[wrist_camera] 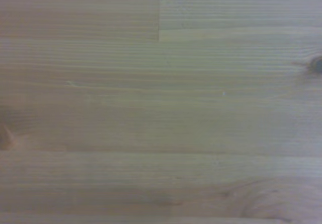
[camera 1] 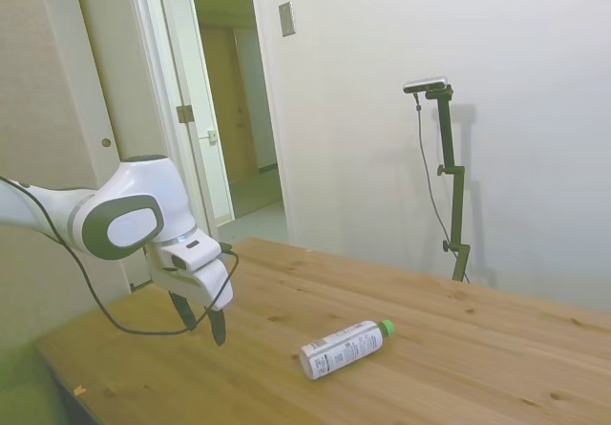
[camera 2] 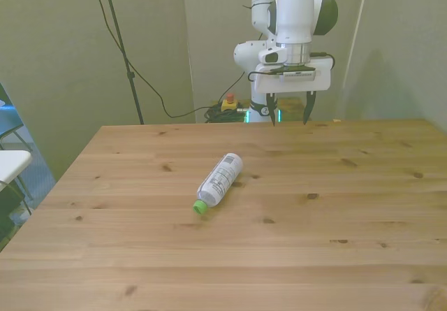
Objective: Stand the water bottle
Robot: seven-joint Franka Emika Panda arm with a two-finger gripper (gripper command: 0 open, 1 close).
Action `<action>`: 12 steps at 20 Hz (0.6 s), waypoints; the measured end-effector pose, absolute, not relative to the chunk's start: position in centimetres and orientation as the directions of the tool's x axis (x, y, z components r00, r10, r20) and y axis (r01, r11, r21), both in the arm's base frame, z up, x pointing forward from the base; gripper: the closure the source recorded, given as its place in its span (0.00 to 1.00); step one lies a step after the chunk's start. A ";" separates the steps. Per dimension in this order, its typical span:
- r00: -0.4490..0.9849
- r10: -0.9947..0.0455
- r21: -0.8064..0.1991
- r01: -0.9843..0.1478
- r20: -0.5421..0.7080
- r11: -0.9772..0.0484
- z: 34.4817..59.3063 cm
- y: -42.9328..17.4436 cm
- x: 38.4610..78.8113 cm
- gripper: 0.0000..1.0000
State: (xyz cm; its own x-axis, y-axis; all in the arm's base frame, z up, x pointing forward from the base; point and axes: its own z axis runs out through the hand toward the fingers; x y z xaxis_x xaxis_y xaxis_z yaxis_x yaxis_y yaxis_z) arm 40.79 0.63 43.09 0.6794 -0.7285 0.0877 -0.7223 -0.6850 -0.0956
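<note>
Water bottle (camera 2: 220,179) lying on its side on the wooden table (camera 2: 335,255), a little left of centre in the front view, green cap (camera 2: 200,207) pointing toward the lower left of that frame, white printed label wrapped round the clear body. In the side view, same bottle (camera 1: 344,348) low and centre-right in the frame, cap (camera 1: 386,328) turned to the right and slightly up, base end toward the lower left. Pincer (camera 2: 288,111) hanging in the upper middle of the front view, above the table's far edge, fingers pointing down, spread wide, gripping nothing. In the side view, pincer (camera 1: 203,317) at lower left, clear of the table surface, well apart from the bottle, which sits to its right in the frame. No contact between the two. Wrist view filled only with blurred pale planks of the table (wrist_camera: 161,108), a dark knot at the right edge; bottle outside that view.
</note>
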 end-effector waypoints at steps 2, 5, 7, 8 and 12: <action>0.680 -0.728 -0.094 -0.722 0.086 -0.685 43.0 0.7 40.8 0.00; 0.668 -0.739 -0.108 -0.731 0.093 -0.674 43.7 0.1 41.2 0.00; 0.643 -0.758 -0.135 -0.746 0.109 -0.652 45.2 -1.3 42.2 0.00; 0.626 -0.770 -0.149 -0.756 0.119 -0.638 46.1 -2.3 42.9 0.00; 0.556 -0.816 -0.188 -0.794 0.160 -0.578 48.5 -7.1 47.1 0.00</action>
